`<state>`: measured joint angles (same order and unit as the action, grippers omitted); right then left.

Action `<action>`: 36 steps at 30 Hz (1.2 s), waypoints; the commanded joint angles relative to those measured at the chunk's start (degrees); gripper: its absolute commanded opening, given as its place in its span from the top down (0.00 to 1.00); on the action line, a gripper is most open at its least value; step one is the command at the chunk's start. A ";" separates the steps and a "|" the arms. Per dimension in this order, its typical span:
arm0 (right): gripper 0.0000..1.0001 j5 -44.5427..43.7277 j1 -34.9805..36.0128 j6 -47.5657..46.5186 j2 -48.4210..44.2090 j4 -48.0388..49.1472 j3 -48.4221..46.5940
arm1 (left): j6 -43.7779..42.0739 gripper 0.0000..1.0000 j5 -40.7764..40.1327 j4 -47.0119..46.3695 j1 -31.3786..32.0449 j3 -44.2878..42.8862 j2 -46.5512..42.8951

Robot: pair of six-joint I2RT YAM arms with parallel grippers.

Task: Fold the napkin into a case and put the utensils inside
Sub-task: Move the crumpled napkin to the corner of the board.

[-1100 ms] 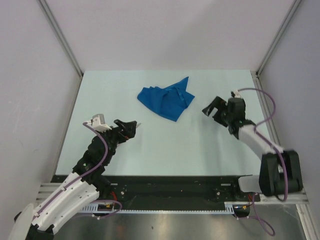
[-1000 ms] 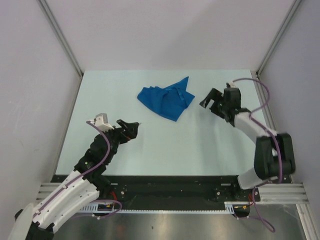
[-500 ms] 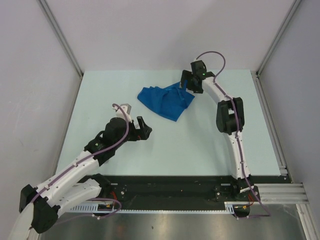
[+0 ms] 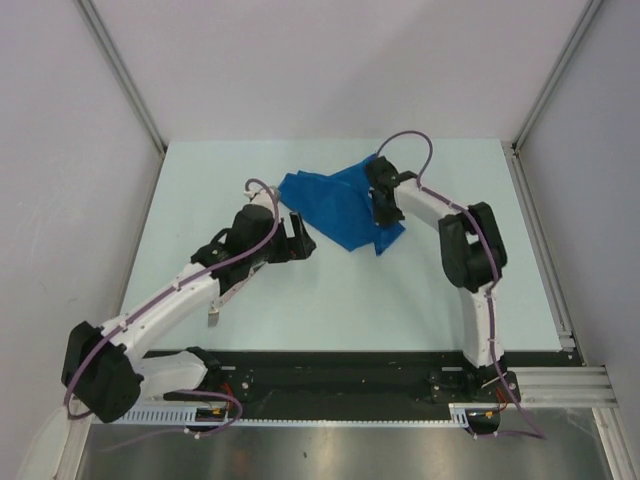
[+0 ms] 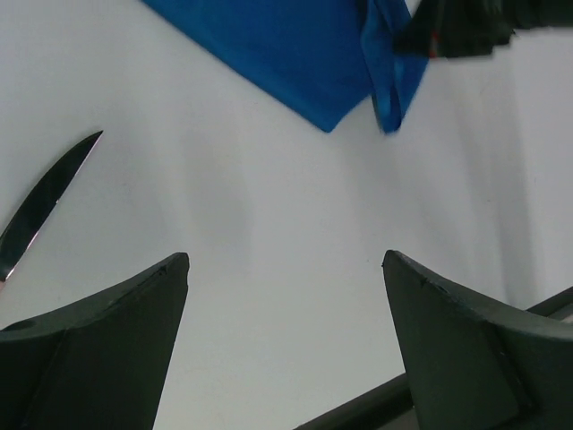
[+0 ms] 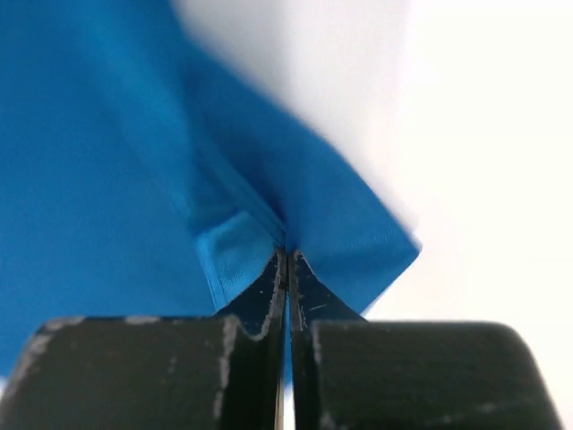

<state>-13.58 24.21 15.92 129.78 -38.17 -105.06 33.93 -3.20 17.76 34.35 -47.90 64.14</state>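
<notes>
Risks, nearest first: the knife [image 5: 45, 204] lies loose on the table [image 4: 430, 290] near the left gripper [image 5: 285, 258], whose jaws stand wide and empty just short of the napkin [image 4: 325, 195]. A low sweep of that arm could knock the knife away. Farther in, the right gripper [image 6: 286, 260] is clamped tight on a hemmed fold at the napkin's right edge, centre-far on the table. The pinch looks thin, so a hard pull could slip off, or drag the whole napkin instead of folding it. Materials: knife slim, tapered, mirror-bright metal; table pale, smooth, matte; napkin royal blue, soft, creased, rumpled into an irregular shape, hem stitched.
</notes>
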 commanded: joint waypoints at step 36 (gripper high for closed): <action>0.46 16.67 3.39 2.45 5.05 6.53 -6.92 | 10.72 0.35 21.04 -10.03 -12.11 -18.46 34.13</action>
<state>5.85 25.39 20.95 134.17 -27.42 -109.65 44.31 15.79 9.04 22.17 -68.90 102.35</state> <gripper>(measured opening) 0.706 0.656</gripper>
